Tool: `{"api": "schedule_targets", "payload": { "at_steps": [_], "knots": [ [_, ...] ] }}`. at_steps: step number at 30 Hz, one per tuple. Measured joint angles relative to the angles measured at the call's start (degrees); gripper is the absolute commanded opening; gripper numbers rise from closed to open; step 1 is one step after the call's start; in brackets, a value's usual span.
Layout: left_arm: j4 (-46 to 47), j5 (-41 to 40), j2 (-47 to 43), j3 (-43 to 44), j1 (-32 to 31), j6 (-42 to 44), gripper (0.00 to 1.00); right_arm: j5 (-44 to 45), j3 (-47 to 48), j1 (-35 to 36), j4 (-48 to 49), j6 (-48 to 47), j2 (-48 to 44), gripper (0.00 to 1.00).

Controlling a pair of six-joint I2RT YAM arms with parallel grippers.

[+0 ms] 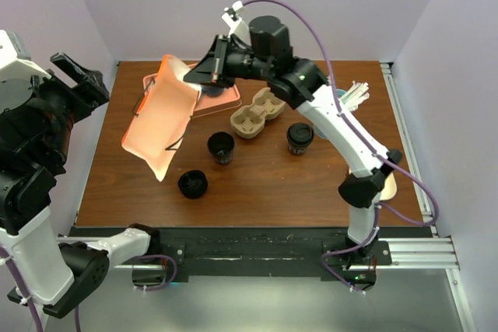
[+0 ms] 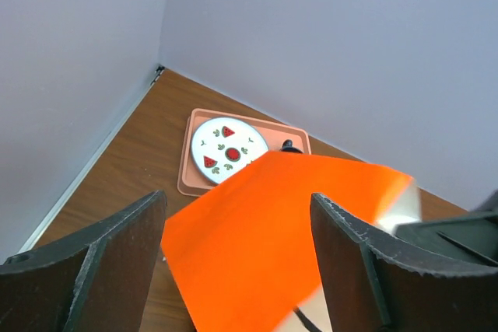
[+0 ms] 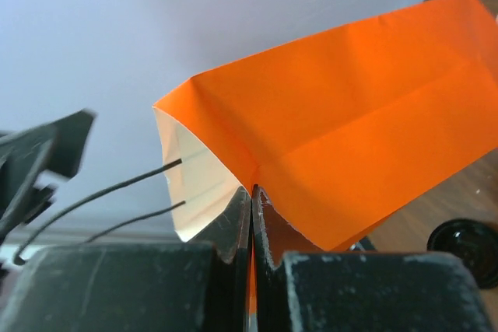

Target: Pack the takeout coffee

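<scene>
The takeout coffee [image 1: 299, 138], a dark cup with a black lid, stands on the table right of centre. A similar dark cup without a lid [image 1: 220, 147] stands at the centre. A low black lid piece [image 1: 192, 184] lies nearer the front and also shows in the right wrist view [image 3: 467, 246]. My right gripper [image 1: 201, 75] is shut on the top edge of an orange paper bag [image 1: 159, 118] and holds it tilted above the table's left side [image 3: 251, 192]. My left gripper [image 1: 82, 75] is open and empty, raised left of the bag [image 2: 264, 239].
A cardboard cup carrier [image 1: 257, 114] lies behind the cups. A pink tray [image 1: 226, 103] with a watermelon-pattern plate [image 2: 229, 149] sits at the back left. White sticks [image 1: 355, 95] stand at the back right. Walls enclose the table on three sides.
</scene>
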Motion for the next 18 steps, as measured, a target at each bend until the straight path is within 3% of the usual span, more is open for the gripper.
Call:
{"api": "schedule_targets", "payload": {
  "at_steps": [7, 13, 18],
  "knots": [
    [0.6, 3.6, 0.6, -2.0, 0.0, 1.4, 0.79, -0.5, -3.8, -0.5, -9.3, -2.0, -11.6, 0.00],
    [0.1, 9.2, 2.2, -3.6, 0.0, 1.3, 0.78, 2.1, -22.1, -0.6, -17.9, -5.7, -27.2, 0.00],
    [-1.3, 14.6, 3.6, -6.2, 0.0, 1.2, 0.77, 5.0, -38.2, -0.6, -23.9, -9.1, -34.6, 0.00]
  ]
}}
